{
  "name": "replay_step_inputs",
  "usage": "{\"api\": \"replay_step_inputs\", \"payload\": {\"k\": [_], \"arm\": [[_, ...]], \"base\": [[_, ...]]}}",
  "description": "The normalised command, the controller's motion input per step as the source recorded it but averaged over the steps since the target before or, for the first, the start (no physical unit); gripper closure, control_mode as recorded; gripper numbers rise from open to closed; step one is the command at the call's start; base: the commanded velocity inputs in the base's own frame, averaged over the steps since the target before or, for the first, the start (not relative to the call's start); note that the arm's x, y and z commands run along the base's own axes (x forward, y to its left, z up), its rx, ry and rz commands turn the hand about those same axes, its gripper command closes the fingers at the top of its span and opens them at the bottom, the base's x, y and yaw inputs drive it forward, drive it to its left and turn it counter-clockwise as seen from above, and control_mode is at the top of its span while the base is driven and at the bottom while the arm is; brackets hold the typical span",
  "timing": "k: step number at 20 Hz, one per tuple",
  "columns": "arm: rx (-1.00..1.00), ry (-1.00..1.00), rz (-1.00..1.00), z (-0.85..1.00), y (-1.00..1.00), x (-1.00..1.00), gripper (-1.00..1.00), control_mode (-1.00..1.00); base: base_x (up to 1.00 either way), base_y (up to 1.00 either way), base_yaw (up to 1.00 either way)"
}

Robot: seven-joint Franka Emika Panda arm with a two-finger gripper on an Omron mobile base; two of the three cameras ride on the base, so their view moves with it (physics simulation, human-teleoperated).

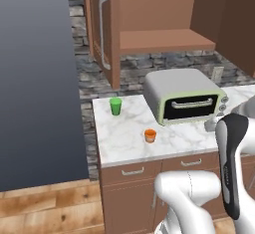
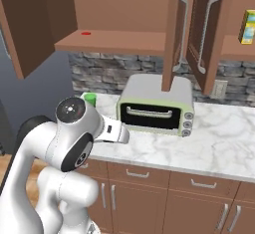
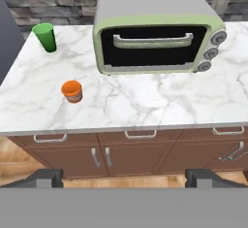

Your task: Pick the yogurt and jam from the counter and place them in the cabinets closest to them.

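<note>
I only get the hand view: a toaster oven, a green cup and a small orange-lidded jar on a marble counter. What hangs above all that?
Observer: A reddish-brown wall cabinet hangs over the toaster oven, with its doors swung open.
Visitor: Anything on its shelf?
Observer: In the right base view, a small flat red thing lies on it. I can't tell what it is.
Visitor: Any other cupboards?
Observer: Yes, a second cabinet further right, also open, holds a yellow box.

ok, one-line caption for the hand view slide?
Hand view: small orange-lidded jar and green cup standing apart on the white marble counter, left of the pale-green toaster oven.
</note>
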Motion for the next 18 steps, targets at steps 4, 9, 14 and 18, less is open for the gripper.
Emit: {"api": "replay_step_inputs", "payload": {"k": [4, 9, 14, 18], "arm": [[0.0, 0.0, 0.0, 0.0, 0.0, 0.0, -1.0, 1.0], [0.0, 0.0, 0.0, 0.0, 0.0, 0.0, -1.0, 1.0], [0.0, 0.0, 0.0, 0.0, 0.0, 0.0, -1.0, 1.0], [0.0, 0.0, 0.0, 0.0, 0.0, 0.0, -1.0, 1.0]], "base": [[-0.02, 0.35, 0.0], [0.0, 0.37, 0.0], [0.0, 0.32, 0.0], [0.04, 0.24, 0.0]]}}
